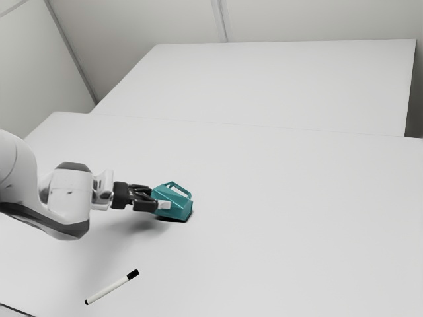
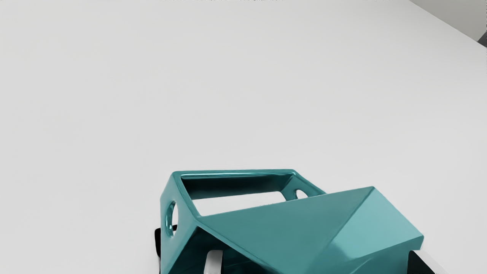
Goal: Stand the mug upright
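Teal, glossy, faceted mug (image 2: 293,232) on its side at the tips of the black metal claw (image 2: 315,262) | long axis seemingly crosswise to claw — handle (image 2: 236,173) uppermost | open or gripping — cannot be told

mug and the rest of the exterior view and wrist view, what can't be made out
- Mouth of the mug: exterior view, behind the hand.
- Inside of the mug: wrist view, in dark shade and cut off by the bottom edge.
- Any print on the marker: exterior view, too small.
- Dark-edged thing in the lower corner: exterior view, cut off by the edges.
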Controlling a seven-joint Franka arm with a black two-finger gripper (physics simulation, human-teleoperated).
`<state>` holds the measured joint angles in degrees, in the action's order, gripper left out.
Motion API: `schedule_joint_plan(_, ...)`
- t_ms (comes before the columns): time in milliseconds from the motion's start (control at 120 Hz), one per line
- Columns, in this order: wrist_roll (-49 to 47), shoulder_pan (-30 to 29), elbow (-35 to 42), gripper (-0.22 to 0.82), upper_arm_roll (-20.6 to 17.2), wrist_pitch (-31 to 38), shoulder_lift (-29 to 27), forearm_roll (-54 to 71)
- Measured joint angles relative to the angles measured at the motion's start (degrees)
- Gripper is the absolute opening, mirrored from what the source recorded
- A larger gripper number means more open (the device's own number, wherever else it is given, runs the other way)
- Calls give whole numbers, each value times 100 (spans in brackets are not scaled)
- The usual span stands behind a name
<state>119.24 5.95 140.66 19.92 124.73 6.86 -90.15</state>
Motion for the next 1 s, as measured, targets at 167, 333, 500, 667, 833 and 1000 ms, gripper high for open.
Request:
schedule_joint_plan(167,342,21,37,45,-113,-6,-5,-177)
schedule_joint_plan(333,602,23,32,19,-139,-5,-67,-237)
schedule_joint_plan(500,792,20,-3,-3,-162,-11,-190,-252)
schedule_joint_plan(667,923,14,-27,-12,-173,20,-320,-252)
schedule_joint_plan(833,956,16,-207,-15,-224,124,-391,-150)
schedule_joint_plan(1000,202,2,-458,-16,-359,484,-687,1402)
